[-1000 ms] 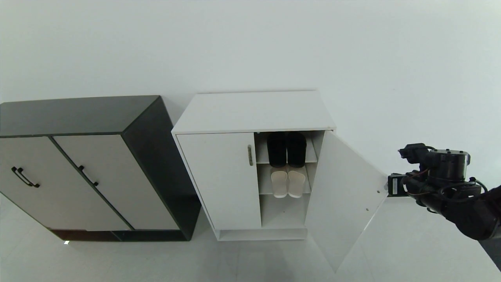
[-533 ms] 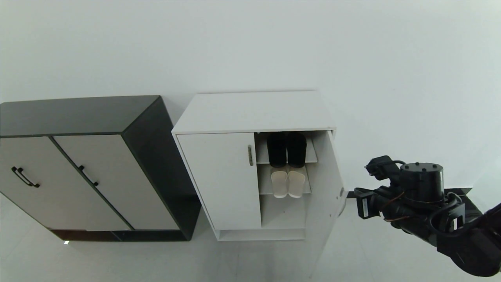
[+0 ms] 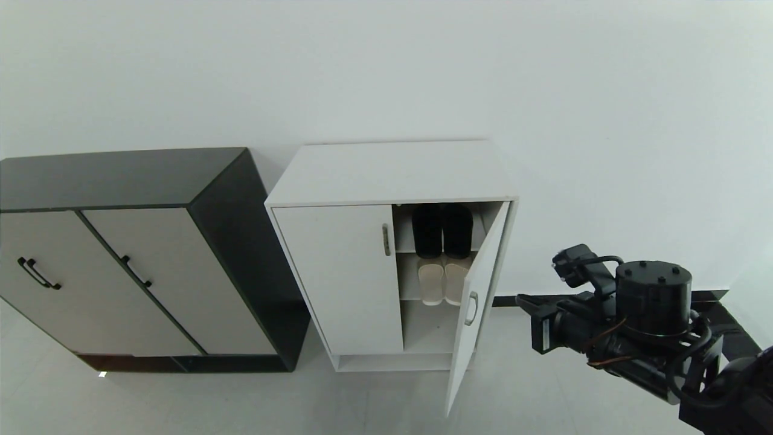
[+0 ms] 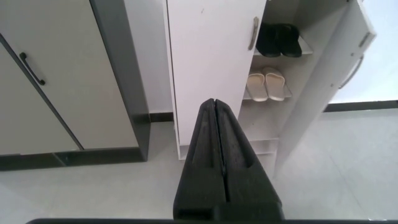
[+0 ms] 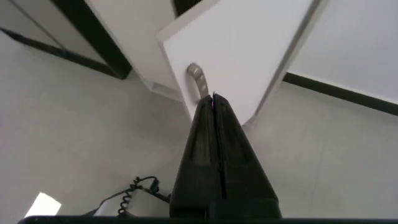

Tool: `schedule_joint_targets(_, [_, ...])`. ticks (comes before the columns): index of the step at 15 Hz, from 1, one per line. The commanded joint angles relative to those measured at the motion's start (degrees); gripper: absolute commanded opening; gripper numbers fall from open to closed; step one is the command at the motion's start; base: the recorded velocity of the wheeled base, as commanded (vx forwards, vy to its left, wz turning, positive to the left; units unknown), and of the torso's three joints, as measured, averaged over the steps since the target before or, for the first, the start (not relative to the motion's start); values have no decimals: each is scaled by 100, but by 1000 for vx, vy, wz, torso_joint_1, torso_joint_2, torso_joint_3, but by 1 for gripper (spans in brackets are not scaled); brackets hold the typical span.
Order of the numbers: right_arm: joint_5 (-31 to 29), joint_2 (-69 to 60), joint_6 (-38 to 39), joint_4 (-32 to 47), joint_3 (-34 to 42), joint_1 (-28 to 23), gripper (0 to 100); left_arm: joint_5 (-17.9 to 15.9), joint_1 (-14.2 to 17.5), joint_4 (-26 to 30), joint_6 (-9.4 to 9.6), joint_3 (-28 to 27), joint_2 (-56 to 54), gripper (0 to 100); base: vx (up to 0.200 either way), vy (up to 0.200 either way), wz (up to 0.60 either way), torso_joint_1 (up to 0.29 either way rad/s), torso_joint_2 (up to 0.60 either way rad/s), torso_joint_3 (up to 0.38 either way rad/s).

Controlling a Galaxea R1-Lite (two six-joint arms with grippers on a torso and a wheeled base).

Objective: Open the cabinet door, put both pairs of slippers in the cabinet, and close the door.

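Now your right gripper (image 3: 523, 301), jaws together, sits at 3 o'clock of the half-open cabinet door (image 3: 480, 284), near its handle (image 3: 471, 308). Black slippers (image 3: 442, 231) and white slippers (image 3: 435, 281) rest inside the cabinet (image 3: 386, 172). Your left gripper (image 4: 214, 104) has its jaws together too.

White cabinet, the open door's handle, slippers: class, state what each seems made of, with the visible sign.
White cabinet: probably laminated board, matte; flat thin panels with square edges. Open door's handle: seemingly brushed metal; dull grey sheen. Black slippers and cream slippers: likely moulded foam or rubber; matte, one-piece look.
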State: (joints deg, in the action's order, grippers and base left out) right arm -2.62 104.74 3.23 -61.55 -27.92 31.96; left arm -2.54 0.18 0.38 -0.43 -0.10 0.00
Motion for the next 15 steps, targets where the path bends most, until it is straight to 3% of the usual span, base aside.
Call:
schedule_joint_targets(1, [262, 161, -24, -340, 322, 12, 0, -1, -1, 6, -1, 1, 0, 0, 0, 0, 0, 0, 0, 0])
schedule_joint_targets(5, [543, 732, -182, -1456, 665, 38, 0, -1, -1, -3, -1, 1, 0, 0, 150, 0, 0, -3, 2, -1])
schedule_joint_targets(15, [552, 943, -182, -1474, 797, 390, 0, -1, -1, -3, -10, 1, 0, 0, 180, 0, 0, 5, 4, 2])
